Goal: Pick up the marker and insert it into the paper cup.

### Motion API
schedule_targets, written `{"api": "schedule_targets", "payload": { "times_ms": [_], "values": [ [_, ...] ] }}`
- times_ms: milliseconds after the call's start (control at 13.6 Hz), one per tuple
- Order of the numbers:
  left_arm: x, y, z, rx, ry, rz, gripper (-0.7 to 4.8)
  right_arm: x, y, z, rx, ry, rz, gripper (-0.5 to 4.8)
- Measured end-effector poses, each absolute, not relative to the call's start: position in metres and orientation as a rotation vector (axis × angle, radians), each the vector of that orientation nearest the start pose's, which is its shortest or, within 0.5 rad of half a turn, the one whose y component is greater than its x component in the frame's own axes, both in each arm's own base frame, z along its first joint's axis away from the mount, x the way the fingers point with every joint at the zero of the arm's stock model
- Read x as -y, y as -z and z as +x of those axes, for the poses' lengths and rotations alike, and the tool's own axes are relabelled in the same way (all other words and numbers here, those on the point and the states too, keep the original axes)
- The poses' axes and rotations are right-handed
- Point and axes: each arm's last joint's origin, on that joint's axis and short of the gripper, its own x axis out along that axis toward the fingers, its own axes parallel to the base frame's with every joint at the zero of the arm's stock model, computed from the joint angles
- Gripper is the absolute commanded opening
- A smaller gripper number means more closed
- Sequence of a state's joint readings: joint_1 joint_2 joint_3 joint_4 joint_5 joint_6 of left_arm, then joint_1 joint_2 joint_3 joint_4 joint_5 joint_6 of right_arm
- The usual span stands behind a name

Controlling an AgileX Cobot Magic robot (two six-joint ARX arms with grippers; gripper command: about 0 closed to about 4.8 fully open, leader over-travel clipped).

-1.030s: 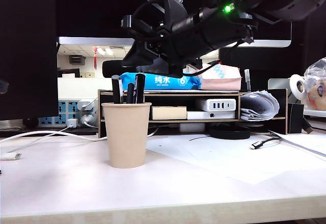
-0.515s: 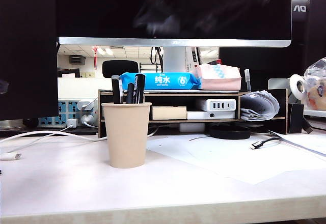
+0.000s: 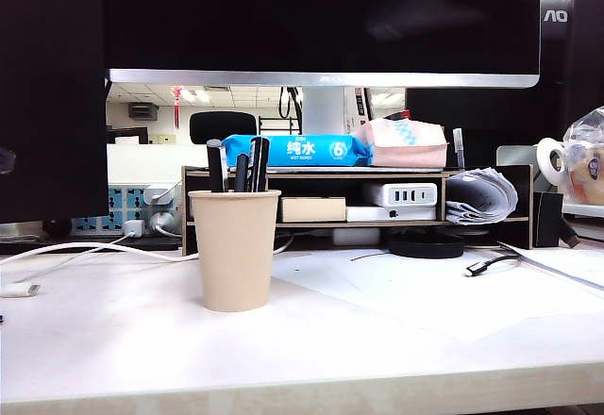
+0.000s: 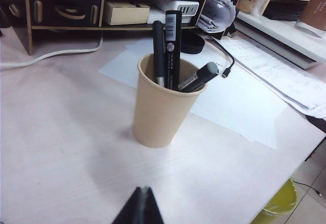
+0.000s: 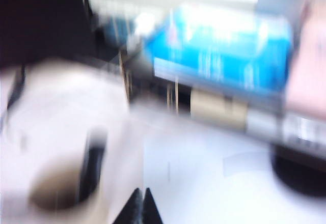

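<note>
Marker point(image 4: 172, 46) stands upright inside the paper cup point(image 4: 161, 112) on the worktop point(image 4: 61, 132); left end effector point(image 4: 142, 208) clenched nearby, right end effector point(image 5: 141, 207) clenched, empty, above.

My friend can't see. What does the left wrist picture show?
A tan paper cup stands on a pale table, holding pens, including the marker. The left gripper, jaws shut, sits apart from it.
</note>
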State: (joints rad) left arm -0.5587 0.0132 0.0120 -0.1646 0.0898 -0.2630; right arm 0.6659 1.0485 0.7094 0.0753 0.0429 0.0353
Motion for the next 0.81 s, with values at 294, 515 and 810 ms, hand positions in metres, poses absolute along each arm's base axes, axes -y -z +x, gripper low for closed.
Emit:
{"api": "schedule_targets", "payload": {
  "times_ms": [294, 515, 810],
  "values": [
    [0.053, -0.151, 0.080, -0.248, 0.621, -0.214, -0.05, -0.108, -0.254, 0.139, -0.243, -0.611, 0.018, -0.01],
    [0.053, -0.151, 0.080, -0.248, 0.621, -0.214, -0.05, -0.086, -0.260, 0.113, -0.110, -0.597, 0.073, -0.01],
    [0.053, -0.151, 0.080, -0.248, 0.621, -0.214, -0.05, -0.075, -0.272, 0.098, -0.011, -0.601, 0.112, 0.00]
  ]
}}
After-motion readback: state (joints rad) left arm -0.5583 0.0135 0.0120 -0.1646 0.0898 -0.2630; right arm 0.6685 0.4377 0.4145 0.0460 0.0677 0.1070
